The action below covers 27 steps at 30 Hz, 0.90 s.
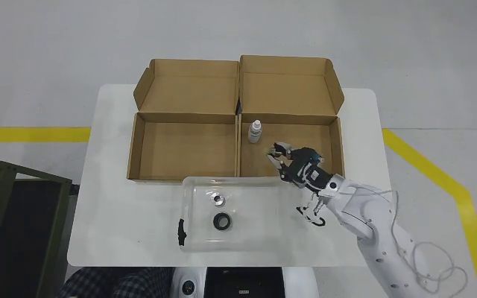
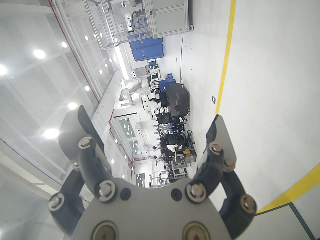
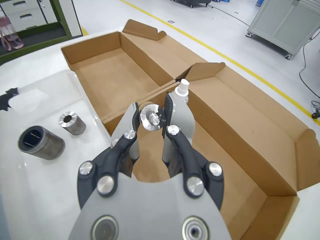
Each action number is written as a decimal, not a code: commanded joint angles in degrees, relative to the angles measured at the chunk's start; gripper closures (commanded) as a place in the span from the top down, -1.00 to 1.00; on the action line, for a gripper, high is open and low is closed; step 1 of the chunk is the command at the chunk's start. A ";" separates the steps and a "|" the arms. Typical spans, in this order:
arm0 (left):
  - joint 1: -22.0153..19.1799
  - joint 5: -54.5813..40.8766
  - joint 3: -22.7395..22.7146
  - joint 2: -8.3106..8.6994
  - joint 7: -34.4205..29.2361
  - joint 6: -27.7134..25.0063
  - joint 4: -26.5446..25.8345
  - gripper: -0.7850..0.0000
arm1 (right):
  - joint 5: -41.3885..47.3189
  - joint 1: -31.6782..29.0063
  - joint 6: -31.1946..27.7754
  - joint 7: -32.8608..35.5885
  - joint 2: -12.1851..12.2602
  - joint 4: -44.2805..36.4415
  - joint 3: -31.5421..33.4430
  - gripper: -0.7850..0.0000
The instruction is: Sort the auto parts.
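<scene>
- My right gripper (image 3: 152, 104) is closed down narrow on a small shiny flanged metal part (image 3: 150, 121). It's pinched by its rim between the two pads and hanging clear of any surface.
- The hand hangs over the right box (image 1: 337, 141), just inside its near-left corner, with bare cardboard floor directly beneath the fingers.
- Ahead of the hand and a touch to its left stands the white bottle (image 1: 255, 132), upright in this same box. It's near my fingertips but apart from them, and that one looks already sorted.
- The left box (image 1: 186, 149) lies further to the hand's left, past the two walls that meet between the boxes.
- Back toward me and to the hand's left sits the clear tray (image 1: 253, 223).
- A steel bushing (image 1: 216, 199) and a larger dark cylinder (image 1: 222, 221) wait in the tray, close together but not touching.
- A black piece (image 1: 180, 232) sits at the tray's left edge, well away from the hand. I can't tell whether it's a part to sort.
- My left gripper (image 2: 150, 116) is spread wide and holding nothing, pointed off at the room, away from the work.
- My read: one piece placed, one in my grip just short of release, and at least two left in the tray. Call it roughly midway.
- Next, I judge, comes lowering and letting go over this box floor. The risk is the round part rolling once freed, or nudging the bottle.
</scene>
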 commanded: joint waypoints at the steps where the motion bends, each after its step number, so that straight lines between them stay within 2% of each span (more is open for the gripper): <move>1: 0.00 0.00 0.00 0.00 0.00 0.00 0.00 1.00 | -0.07 1.39 0.11 1.91 -0.06 0.94 -0.19 -1.00; 15: 0.00 0.00 0.00 0.00 0.00 0.00 0.00 1.00 | -1.25 12.40 0.51 12.38 -1.13 10.98 -4.84 -1.00; 27: 0.00 0.00 0.00 0.00 0.00 0.00 0.00 1.00 | -2.62 20.21 0.78 17.92 -2.66 19.02 -10.91 -1.00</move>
